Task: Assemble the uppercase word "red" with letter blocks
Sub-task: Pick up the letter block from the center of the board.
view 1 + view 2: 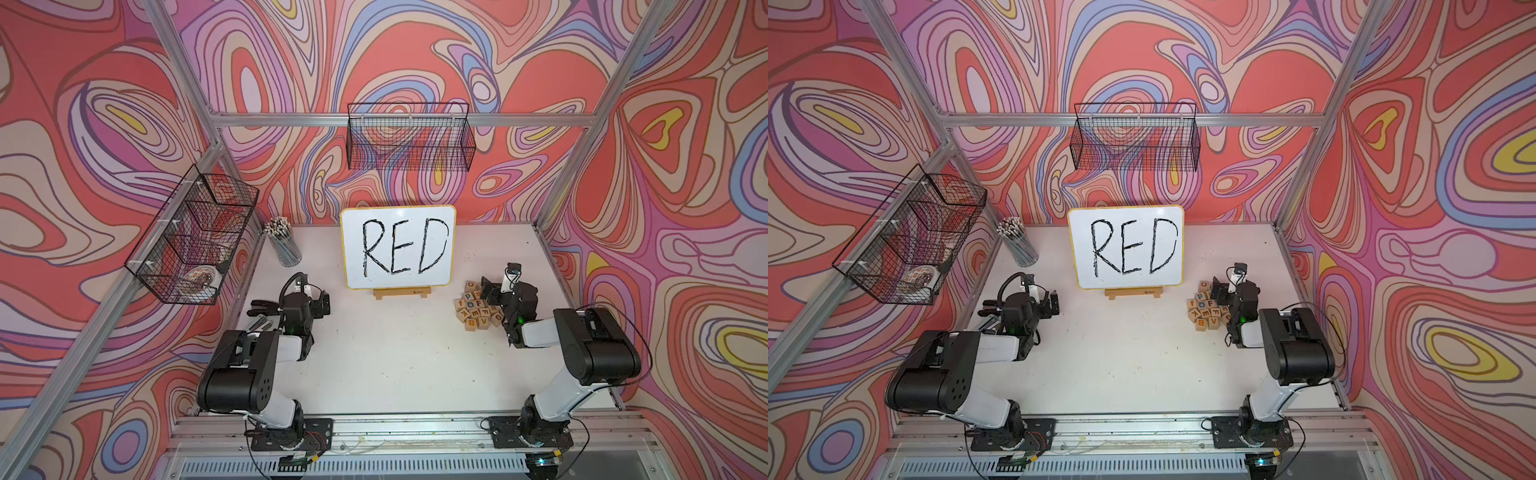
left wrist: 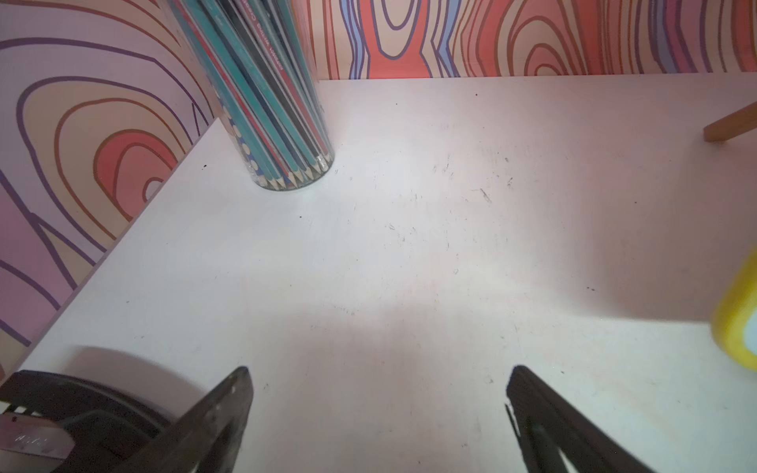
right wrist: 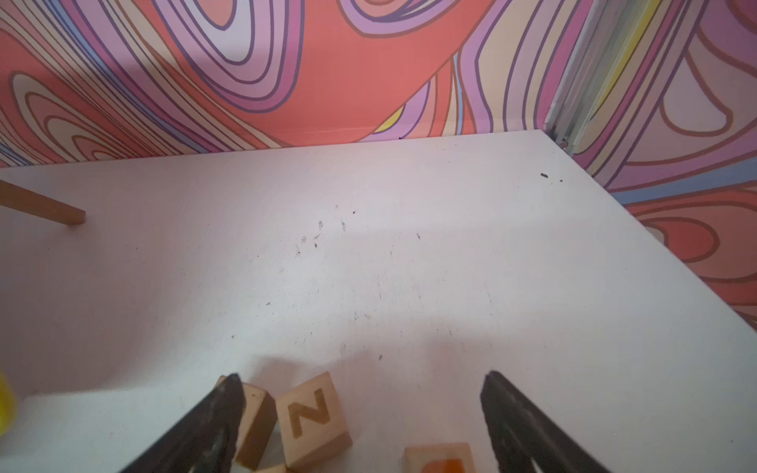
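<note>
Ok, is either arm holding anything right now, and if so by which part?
Nothing is held. The left gripper has open jaws over bare table; the right gripper has open jaws above the loose blocks, gripping none.

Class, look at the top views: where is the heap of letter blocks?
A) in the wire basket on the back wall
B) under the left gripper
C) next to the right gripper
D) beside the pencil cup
C: the heap of letter blocks lies on the table right beside the right gripper.
</note>
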